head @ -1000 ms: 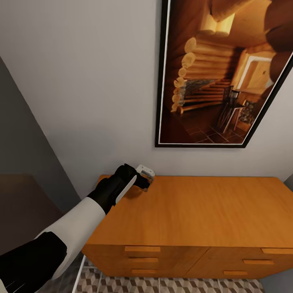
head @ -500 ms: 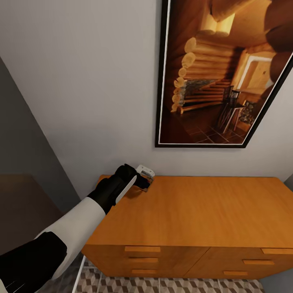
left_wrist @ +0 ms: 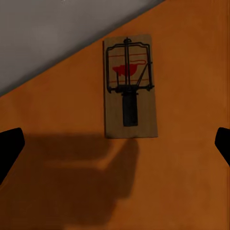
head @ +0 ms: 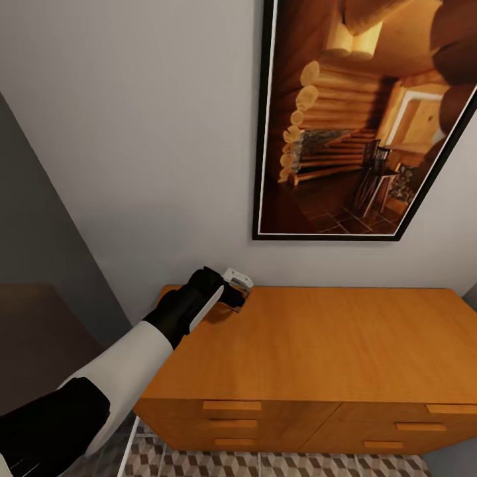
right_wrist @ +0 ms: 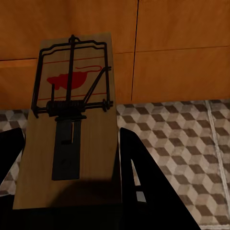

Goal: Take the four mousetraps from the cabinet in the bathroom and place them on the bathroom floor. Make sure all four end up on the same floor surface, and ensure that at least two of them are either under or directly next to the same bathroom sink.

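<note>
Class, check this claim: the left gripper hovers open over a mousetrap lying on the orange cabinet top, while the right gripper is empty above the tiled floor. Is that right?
Not quite. The right gripper is not empty: the right wrist view shows it shut on a second mousetrap, in front of the cabinet drawers and above the tiled floor. The rest stands: the left gripper is open over the mousetrap on the cabinet top.

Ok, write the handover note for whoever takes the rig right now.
Left gripper: open, hovering over a mousetrap lying flat on the orange cabinet top near the wall.
Right gripper: shut on a second mousetrap, held above the patterned floor in front of the cabinet.
Done: one trap picked up; none seen on the floor yet.
Left: grasp the cabinet-top trap, find the others, and set all four down, two by the sink.
</note>
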Robot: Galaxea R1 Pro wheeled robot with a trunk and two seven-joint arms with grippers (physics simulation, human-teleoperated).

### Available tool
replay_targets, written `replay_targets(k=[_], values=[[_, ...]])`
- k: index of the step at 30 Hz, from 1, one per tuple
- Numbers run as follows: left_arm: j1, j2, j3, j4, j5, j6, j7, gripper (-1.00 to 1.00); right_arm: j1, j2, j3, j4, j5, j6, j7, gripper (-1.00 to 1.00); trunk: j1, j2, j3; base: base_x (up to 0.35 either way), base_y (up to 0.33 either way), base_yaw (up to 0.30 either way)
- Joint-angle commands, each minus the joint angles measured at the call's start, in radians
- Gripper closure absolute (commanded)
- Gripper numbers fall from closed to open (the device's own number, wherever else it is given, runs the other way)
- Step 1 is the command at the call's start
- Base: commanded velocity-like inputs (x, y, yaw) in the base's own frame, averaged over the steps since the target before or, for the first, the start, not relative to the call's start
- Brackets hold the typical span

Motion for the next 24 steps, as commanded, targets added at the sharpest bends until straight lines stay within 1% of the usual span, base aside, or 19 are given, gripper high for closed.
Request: replay_targets(k=[1, 17, 24], values=[[-0.001, 0.000, -0.001, -0.001, 0.000, 0.004, -0.001, -1.00, -0.001, 0.000, 0.004, 0.001, -0.011, -0.003, 0.008, 1.00, 0.001, -0.002, -0.002, 0.000, 0.000, 0.000], [-0.001, -0.001, -0.001, -0.001, 0.000, 0.004, -0.004, -1.00, -0.001, 0.000, 0.004, 0.001, -0.011, -0.003, 0.008, 1.00, 0.001, -0.002, -0.002, 0.000, 0.000, 0.000], [-0.001, -0.006, -0.002, -0.002, 0.000, 0.004, -0.005, -1.00, -0.001, 0.000, 0.004, 0.001, -0.011, -0.003, 0.008, 1.00, 0.001, -0.002, -0.002, 0.000, 0.000, 0.000]])
